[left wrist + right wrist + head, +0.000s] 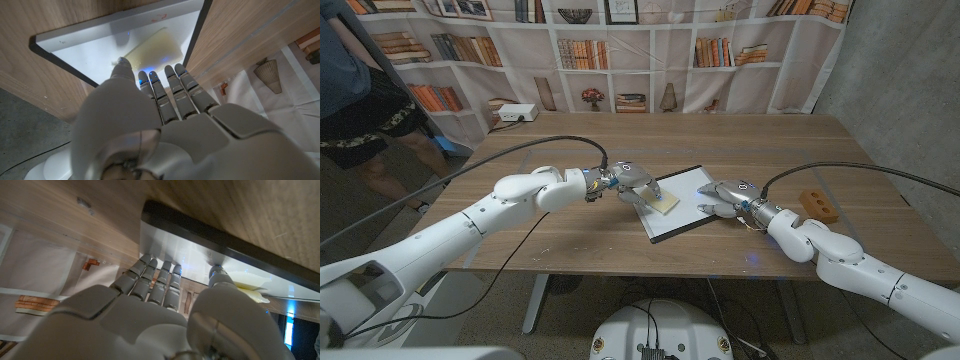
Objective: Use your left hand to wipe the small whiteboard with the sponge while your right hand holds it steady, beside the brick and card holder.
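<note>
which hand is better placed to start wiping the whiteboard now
Left. The left hand already rests on the pale yellow sponge atop the small black-framed whiteboard, while the right hand presses its right edge.

Both arms reach inward, left robot hand [638, 186] and right robot hand [723, 195] lowered, fingers extended.

Looked like a staged lab or studio corner, not a real room. Behind the wooden table [620, 135] hung a printed bookshelf backdrop [620, 50], creased like cloth. Right of the backdrop stood a bare grey wall [900, 70]. A white box [513, 115] sat on the table's back left corner.
</note>
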Tool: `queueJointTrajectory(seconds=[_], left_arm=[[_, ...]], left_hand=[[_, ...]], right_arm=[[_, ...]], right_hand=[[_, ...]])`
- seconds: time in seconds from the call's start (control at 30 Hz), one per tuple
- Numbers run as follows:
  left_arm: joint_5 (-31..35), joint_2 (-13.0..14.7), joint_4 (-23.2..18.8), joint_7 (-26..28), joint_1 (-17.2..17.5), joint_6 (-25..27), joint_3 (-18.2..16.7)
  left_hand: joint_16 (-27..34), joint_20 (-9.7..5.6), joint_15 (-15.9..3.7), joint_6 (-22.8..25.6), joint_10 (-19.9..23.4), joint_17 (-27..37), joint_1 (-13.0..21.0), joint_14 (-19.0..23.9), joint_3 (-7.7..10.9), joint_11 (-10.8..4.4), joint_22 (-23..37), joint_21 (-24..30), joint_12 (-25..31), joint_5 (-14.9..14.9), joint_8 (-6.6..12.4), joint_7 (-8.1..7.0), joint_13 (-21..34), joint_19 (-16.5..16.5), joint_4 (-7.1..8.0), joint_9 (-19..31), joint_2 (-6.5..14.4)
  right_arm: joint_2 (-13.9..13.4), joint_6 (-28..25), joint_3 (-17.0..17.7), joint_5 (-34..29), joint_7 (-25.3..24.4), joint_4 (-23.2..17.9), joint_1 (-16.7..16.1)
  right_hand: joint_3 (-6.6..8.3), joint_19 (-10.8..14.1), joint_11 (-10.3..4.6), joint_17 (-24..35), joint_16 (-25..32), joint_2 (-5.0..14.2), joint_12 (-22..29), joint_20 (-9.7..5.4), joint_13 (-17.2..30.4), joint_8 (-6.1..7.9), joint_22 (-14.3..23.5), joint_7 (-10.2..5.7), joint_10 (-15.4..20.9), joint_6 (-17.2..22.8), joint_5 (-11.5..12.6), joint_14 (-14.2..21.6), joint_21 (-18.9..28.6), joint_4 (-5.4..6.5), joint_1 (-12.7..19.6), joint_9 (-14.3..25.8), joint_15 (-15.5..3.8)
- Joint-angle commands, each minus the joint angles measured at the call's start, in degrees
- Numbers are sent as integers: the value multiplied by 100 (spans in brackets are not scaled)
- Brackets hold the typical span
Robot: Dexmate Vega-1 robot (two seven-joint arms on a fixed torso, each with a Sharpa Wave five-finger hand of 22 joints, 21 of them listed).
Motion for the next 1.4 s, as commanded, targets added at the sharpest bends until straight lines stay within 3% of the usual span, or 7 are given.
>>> queueJointTrajectory(seconds=[0.03,0.5,0.77,1.07,1.23,1.4], left_arm=[[-20,-55,36,-431,-98,132,82],[-49,-147,282,-479,-251,20,215],[-183,22,56,-578,-123,95,105],[-503,439,-449,-1059,246,515,-181],[-460,329,-323,-1025,209,497,-133],[-352,32,49,-895,-15,282,65]], left_hand=[[-15,-239,-540,10,11,11,36,38,29,-17,13,29,16,-22,21,13,-2,19,-8,19,-19],[-87,-210,-520,-36,-56,-2,-33,-51,20,33,10,-13,-37,-44,-19,44,-32,-66,14,13,-46],[-93,-206,-512,-10,-35,-3,-58,-47,23,32,10,-17,-35,-47,-16,28,-40,-72,27,11,-38],[-96,-201,-502,20,-10,-4,-84,-30,36,26,11,-20,-35,-48,-15,59,-51,-70,42,9,-17],[-99,-200,-499,16,-6,-5,-92,-29,40,36,11,-22,-36,-48,-20,58,-55,-72,45,8,-13],[-107,-200,-490,21,-21,-6,-100,-36,44,40,10,-28,-46,-49,-23,73,-60,-83,48,6,-11]], right_arm=[[5,1,-5,-15,61,-16,29],[-17,-63,18,-2,132,-74,18],[-13,-49,13,2,152,-55,35],[-12,-59,33,42,126,-27,26],[42,6,9,57,88,55,82],[63,38,5,78,71,87,112]], right_hand=[[28,60,21,11,-12,-33,16,-437,22,-20,17,14,55,43,-4,42,29,-31,3,23,-476],[29,64,21,12,-14,-33,10,-436,23,-25,17,17,58,48,-13,42,28,-28,-8,23,-467],[30,64,19,13,-14,-31,2,-439,23,-27,17,23,48,52,-17,45,28,-26,-13,23,-473],[33,65,22,13,-15,-27,1,-441,23,-31,17,27,57,55,-22,47,27,-25,-17,24,-471],[34,65,20,13,-16,-24,1,-440,23,-33,17,23,63,55,-25,47,27,-23,-21,24,-470],[35,67,24,14,-17,-21,-2,-441,23,-35,17,24,61,55,-28,43,27,-21,-24,24,-469]])
